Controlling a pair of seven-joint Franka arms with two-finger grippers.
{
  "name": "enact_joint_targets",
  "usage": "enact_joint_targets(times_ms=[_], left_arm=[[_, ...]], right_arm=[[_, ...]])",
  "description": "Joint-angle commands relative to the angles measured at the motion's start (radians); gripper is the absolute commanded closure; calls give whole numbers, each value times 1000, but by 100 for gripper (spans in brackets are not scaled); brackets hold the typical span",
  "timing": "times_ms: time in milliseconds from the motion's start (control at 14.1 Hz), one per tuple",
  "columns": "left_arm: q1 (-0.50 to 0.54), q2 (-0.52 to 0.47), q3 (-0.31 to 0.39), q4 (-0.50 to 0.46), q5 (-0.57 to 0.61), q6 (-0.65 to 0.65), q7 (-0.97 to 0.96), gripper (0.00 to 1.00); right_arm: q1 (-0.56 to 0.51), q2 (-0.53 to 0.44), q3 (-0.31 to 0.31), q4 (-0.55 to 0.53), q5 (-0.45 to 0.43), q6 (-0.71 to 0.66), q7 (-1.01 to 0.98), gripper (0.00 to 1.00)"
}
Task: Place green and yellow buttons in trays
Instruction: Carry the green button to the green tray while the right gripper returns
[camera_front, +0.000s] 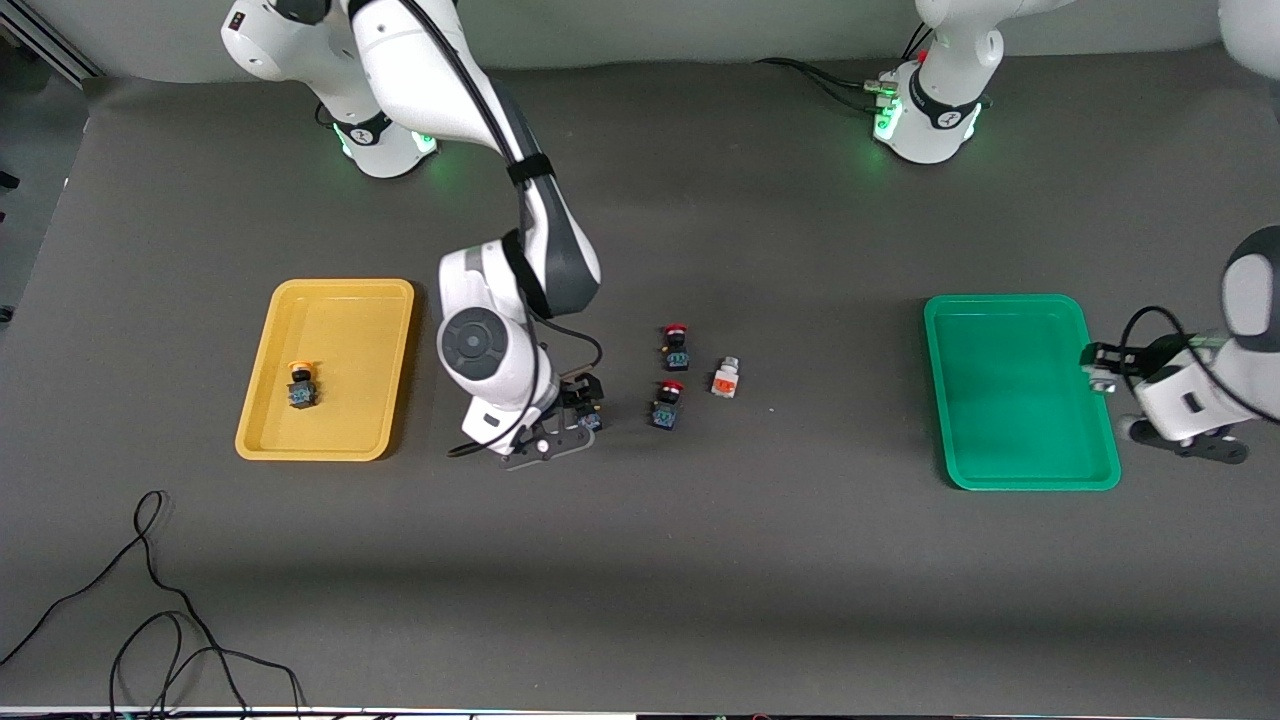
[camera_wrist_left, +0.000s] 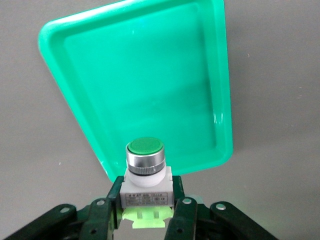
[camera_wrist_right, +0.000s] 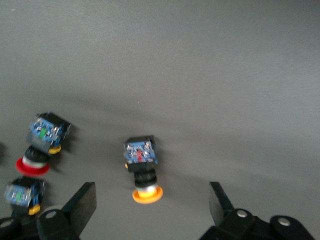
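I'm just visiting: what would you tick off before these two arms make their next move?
1. Right hand open: ok.
2. Yellow-capped button lying below its fingers: ok.
3. Red-capped buttons outside those fingers: ok.
4. Left hand shut on green button: ok.
5. Green button above the green tray floor: not ok, only at its rim.
6. Yellow tray has room: ok.

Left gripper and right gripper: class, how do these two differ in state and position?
The left gripper is shut on a green button; the right gripper is open and holds nothing. The left gripper holds its button beside the green tray, at its edge; the right gripper is still well above a yellow button that lies on the table. Both have two fingers, and each is dealing with one button.
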Motion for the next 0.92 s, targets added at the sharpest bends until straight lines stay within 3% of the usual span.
enact_joint_targets(times_ms=[0,285,569,711,782,854], left_arm=[[10,-18,-2,-123,29,121,5,100],[71,-20,-2,-336,29,401,47,100],[128,12,-2,-476,29,647,83,100],[131,25,-2,-502,29,699,83,100],[131,31,-2,-501,29,700,83,78],[131,34,-2,-498,29,698,83,39]], right_arm=[[-2,53,45,18,15,73,90,0],[6,70,59,-68,14,148,89,1],[9,70,67,-78,15,162,92,43],[9,69,67,-76,15,160,93,56],[9,66,67,-76,15,159,95,64],[7,60,67,-73,15,156,96,66]])
